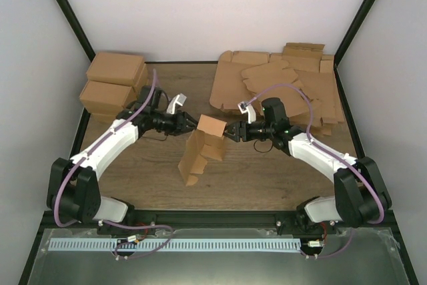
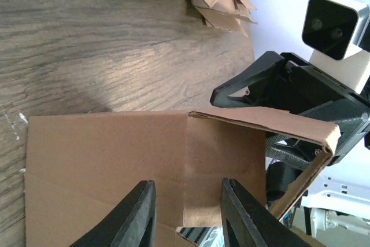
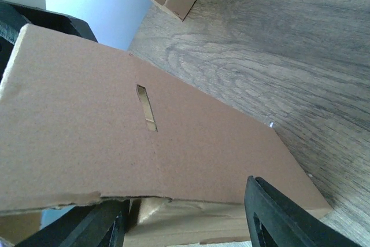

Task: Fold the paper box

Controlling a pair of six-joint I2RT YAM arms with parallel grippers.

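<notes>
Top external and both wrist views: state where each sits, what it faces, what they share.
Top external: above and behind, looking down on table, left arm, right arm, paper box.
Left wrist: on left arm, facing the box past the left claw; right claw beyond.
Right wrist: on right arm, facing the box's slotted panel over its fingers.
All three share the box.

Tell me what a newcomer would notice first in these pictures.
The half-folded paper box stands upright at the middle of the table, with the left tool and the right tool meeting at its top. Flat cardboard blanks lie piled at far right, and finished cartons are stacked at far left.
</notes>
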